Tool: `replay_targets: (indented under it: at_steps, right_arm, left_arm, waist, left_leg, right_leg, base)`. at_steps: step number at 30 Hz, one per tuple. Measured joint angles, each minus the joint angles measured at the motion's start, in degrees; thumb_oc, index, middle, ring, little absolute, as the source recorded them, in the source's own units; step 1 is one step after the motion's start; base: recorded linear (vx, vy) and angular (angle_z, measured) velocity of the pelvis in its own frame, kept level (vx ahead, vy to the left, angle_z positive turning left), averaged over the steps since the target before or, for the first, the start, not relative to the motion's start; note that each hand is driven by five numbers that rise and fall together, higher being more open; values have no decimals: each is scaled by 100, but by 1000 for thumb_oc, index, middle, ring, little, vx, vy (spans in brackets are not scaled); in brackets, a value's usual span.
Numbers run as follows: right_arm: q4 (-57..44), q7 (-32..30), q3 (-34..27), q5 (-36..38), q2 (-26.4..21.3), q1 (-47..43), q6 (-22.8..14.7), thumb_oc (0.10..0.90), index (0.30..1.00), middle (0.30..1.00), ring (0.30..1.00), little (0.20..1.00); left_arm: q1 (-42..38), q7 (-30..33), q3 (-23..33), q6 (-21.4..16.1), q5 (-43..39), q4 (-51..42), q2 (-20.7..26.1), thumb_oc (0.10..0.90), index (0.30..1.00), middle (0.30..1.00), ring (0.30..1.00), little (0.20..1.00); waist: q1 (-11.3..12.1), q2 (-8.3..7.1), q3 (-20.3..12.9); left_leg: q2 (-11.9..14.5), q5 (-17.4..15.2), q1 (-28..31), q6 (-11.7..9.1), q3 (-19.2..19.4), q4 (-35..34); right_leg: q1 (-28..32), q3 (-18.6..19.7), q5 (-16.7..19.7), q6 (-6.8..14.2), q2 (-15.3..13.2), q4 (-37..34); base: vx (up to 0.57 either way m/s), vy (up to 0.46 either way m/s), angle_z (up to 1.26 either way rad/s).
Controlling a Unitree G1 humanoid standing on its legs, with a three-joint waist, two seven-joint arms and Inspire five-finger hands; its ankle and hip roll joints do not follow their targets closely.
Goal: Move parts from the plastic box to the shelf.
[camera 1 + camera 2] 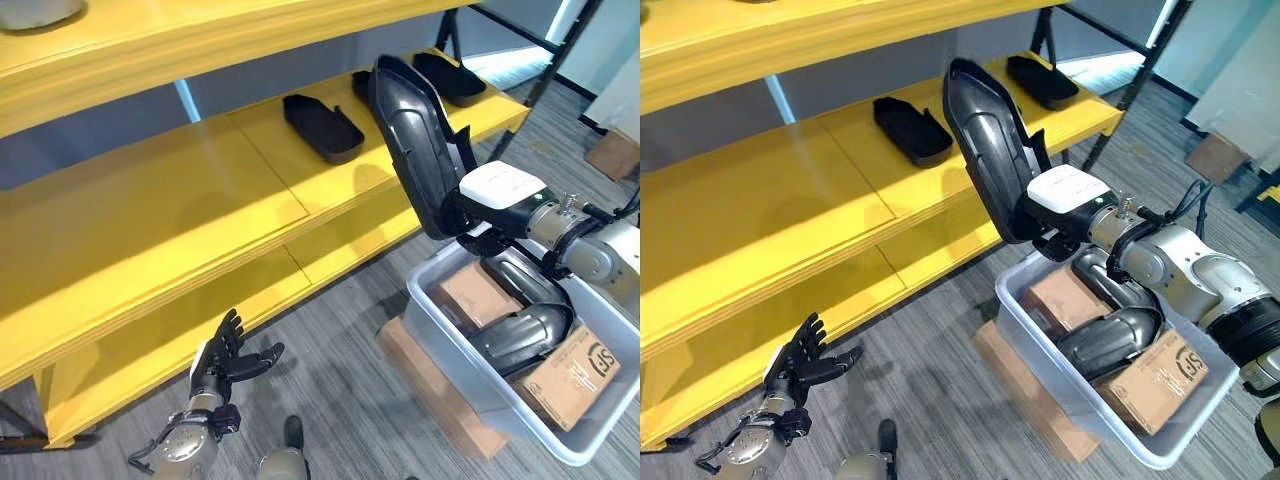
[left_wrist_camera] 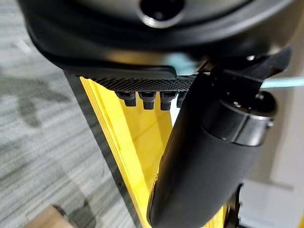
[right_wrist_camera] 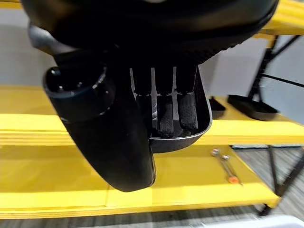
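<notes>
Black part stands upright in the right hand, fingers curled around its lower end, above the plastic box. Beyond the hand lies the yellow shelf. The left hand hangs open, well apart.

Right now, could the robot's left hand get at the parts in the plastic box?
Probably not: the left hand hangs open low beside the yellow shelf, far from the plastic box, and the right hand holds a black part between them.
</notes>
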Motion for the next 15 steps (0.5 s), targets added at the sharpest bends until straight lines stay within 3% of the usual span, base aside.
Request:
replay_targets:
  at_steps: [2,3,4,6,7,8,10,12,14,15]
  right_arm:
    - [2,-1,-18,-11,8,137,47,400,300,300,300,300]
    - [-6,-29,-208,-45,-27,406,88,400,300,300,300,300]
    - [-2,-28,-207,-59,-59,674,196,400,300,300,300,300]
    - [-28,-24,-183,-54,-27,789,113,400,300,300,300,300]
    - [-68,-40,-206,-57,-22,751,76,400,300,300,300,300]
    - [-70,-60,-219,-58,-16,755,8,400,300,300,300,300]
    - [-100,-54,-219,-57,-14,743,-65,400,300,300,300,300]
    - [-97,-54,-219,-55,-12,733,-62,400,300,300,300,300]
    - [-99,-53,-441,-51,-33,784,-56,400,300,300,300,300]
    - [-101,-51,-483,-52,-38,788,-36,400,300,300,300,300]
  left_arm:
    - [20,38,-4,-7,2,10,-3,900,1000,1000,1000,1000]
    - [-123,59,-168,-6,5,213,-5,900,1000,1000,1000,1000]
    - [-186,54,-307,0,8,320,14,900,1000,1000,1000,1000]
    - [-116,73,-234,-43,21,256,167,900,1000,1000,1000,1000]
    - [-158,98,-221,-37,42,290,285,900,1000,1000,1000,1000]
    - [-230,166,-197,-30,60,306,380,900,1000,1000,1000,1000]
    - [-402,233,-78,-32,65,308,439,900,1000,1000,1000,1000]
    - [-592,274,-40,-40,69,299,419,900,1000,1000,1000,1000]
    - [-636,307,-40,-116,70,300,382,900,1000,1000,1000,1000]
    - [-636,300,-37,-128,69,300,398,900,1000,1000,1000,1000]
  waist:
    - [32,6,-2]
    - [-128,95,11]
    - [-205,107,18]
    - [-60,83,31]
    - [-81,138,91]
    - [-213,214,152]
    - [-206,271,249]
    - [-241,281,344]
    - [-475,355,522]
    - [-520,307,576]
  left_leg:
    - [-116,-163,-87,72,-52,194]
    - [-269,-327,-207,322,-116,491]
    - [-440,-349,-22,418,-289,428]
    - [-600,-421,95,572,-275,358]
    - [-628,-399,131,651,-445,287]
    - [-640,-307,187,704,-598,164]
    - [-688,-250,374,757,-659,-18]
    - [-790,-253,594,756,-782,-119]
    - [-798,-276,631,692,-1064,-109]
    - [-869,-268,651,702,-1092,-105]
  right_leg:
    - [-64,42,6,-12,-252,490]
    - [-168,300,7,-13,-613,1305]
    - [-378,762,127,-77,-1084,2234]
    - [-812,1427,796,-28,-1179,2555]
    - [-1074,1808,1145,30,-1198,2920]
    - [-1203,2032,610,269,-1073,3065]
    - [-1505,2189,-184,363,-799,2843]
    - [-1624,2093,-442,239,-581,2352]
    - [-1862,3224,-625,236,313,1425]
    - [-1930,3369,-562,280,395,1201]
  base:
    - [115,215,67]
    - [59,186,129]
    - [90,155,126]
    - [81,93,43]
    - [46,-10,42]
    - [65,-29,47]
    - [13,-115,37]
    - [1,-184,33]
    - [54,-157,71]
    - [62,-229,68]
